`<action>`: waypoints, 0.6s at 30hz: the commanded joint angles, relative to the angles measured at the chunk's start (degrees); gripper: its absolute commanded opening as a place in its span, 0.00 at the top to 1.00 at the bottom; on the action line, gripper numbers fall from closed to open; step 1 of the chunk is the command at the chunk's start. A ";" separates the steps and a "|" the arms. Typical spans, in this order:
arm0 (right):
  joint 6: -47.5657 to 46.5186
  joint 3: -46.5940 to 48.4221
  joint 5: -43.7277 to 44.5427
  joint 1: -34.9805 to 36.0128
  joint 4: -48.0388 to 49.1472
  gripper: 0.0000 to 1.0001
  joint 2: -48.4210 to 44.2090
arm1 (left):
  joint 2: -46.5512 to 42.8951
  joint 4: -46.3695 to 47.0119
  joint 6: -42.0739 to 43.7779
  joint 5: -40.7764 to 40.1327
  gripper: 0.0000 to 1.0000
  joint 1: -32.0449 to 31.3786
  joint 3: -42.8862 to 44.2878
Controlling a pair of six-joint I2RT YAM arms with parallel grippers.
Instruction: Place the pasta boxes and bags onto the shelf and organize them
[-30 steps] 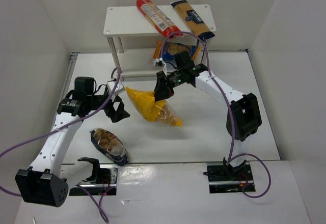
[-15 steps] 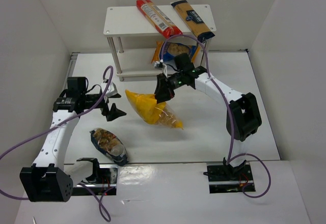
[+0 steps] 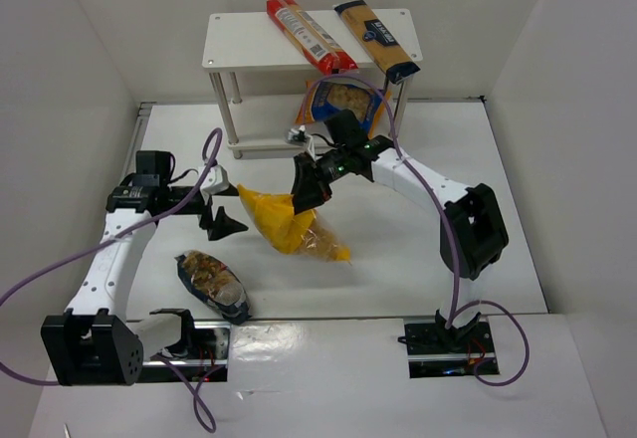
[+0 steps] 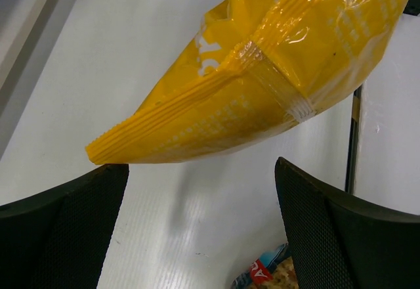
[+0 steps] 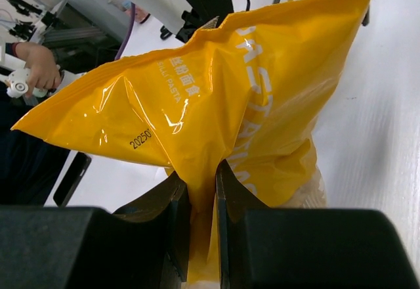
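Note:
My right gripper (image 3: 304, 187) is shut on a fold of the yellow bag (image 3: 286, 222), seen close in the right wrist view (image 5: 216, 98), and holds it tilted over the table. My left gripper (image 3: 221, 209) is open just left of the bag's sealed end (image 4: 105, 151); the bag (image 4: 275, 66) hangs in front of the jaws, not between them. The dark clear bag (image 3: 212, 284) of brownish pasta lies near the left arm's base. The blue-yellow bag (image 3: 341, 103) lies on the lower tier of the white shelf (image 3: 249, 40). The long red pack (image 3: 309, 34) and the long yellow-navy pack (image 3: 376, 38) lie on top.
White walls close the table in on the left, back and right. Purple cables loop from both arms over the table. The dark bag's corner (image 4: 275, 276) shows below my left jaws. A person's hand (image 5: 36, 72) shows far off in the right wrist view.
My right gripper has carried the yellow bag left and slightly toward me. My left gripper has stayed open and turned slightly, now facing the bag's end.

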 commanded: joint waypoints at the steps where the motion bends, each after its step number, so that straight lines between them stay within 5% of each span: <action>1: 2.49 0.44 -14.01 2.00 3.90 1.00 -5.94 | 1.03 0.02 4.49 3.01 0.03 0.41 3.40; 18: 4.08 -0.97 -14.01 4.28 5.74 1.00 -6.73 | 4.46 -3.14 6.78 5.02 0.03 0.24 5.69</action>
